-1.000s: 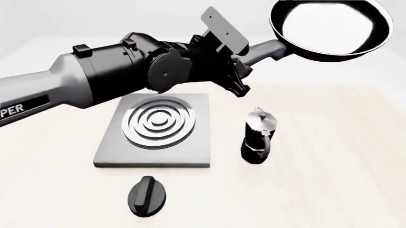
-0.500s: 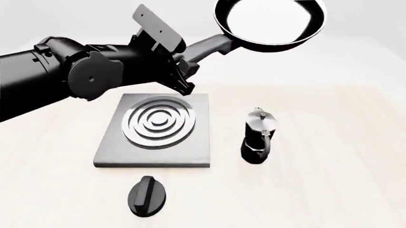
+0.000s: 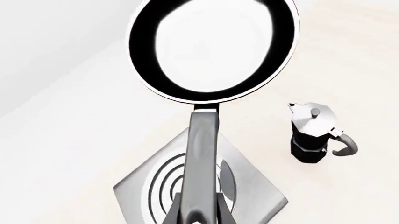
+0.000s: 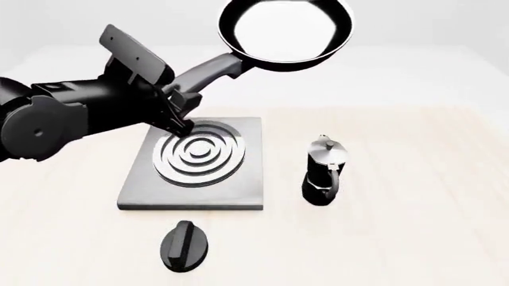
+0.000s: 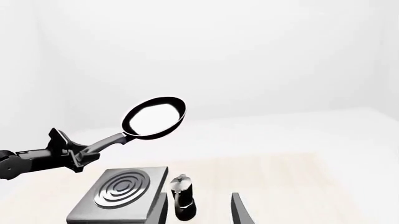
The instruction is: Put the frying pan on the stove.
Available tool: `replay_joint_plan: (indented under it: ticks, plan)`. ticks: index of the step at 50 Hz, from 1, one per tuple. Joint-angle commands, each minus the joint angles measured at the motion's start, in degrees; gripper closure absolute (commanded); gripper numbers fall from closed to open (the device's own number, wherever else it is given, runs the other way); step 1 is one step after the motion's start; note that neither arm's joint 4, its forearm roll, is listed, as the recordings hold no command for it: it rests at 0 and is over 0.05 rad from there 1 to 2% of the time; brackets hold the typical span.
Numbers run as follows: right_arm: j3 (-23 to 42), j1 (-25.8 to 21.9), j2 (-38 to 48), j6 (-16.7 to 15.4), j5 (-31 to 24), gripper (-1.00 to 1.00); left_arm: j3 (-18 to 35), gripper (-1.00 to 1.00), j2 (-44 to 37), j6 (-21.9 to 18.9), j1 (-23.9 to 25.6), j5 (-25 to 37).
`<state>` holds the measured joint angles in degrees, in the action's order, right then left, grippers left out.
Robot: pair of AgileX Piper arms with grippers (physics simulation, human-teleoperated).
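— so, what's nearest on my front feed?
— small black knob [image 4: 185,245], then the stove [image 4: 195,164] with the moka pot [image 4: 323,171] beside it.
— and my left gripper [image 4: 176,107]?
— clamped on the frying pan [image 4: 285,33] handle, pan held in the air past the stove's far edge.
— right gripper [image 5: 240,210]?
— both fingers show, apart; nothing between them.

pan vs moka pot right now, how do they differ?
The frying pan is in the air, held by its handle in the left gripper; the moka pot stands on the table, untouched. The pan is wide and shallow, the pot narrow and tall. The pan is beyond the stove, the pot to its right. Both are partly black.
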<state>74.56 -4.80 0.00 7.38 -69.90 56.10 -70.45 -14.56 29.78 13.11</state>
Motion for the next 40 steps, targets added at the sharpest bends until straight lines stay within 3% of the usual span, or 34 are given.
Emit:
replay_joint_plan:
  ticks: [1,30,40]
  plan:
    - [-0.02,-0.06,0.0,-0.13,0.0,-1.0,-3.76,1.0,5.84,-0.61,-2.61,-0.59]
    - [-0.12,-0.09,0.0,-0.24,0.0,-1.0,-20.23,1.0,22.87,-0.01,-8.0,1.96]
    - [-0.16,-0.07,0.0,-0.48,0.0,-1.0,-25.42,1.0,28.79,1.87,-9.05,2.54]
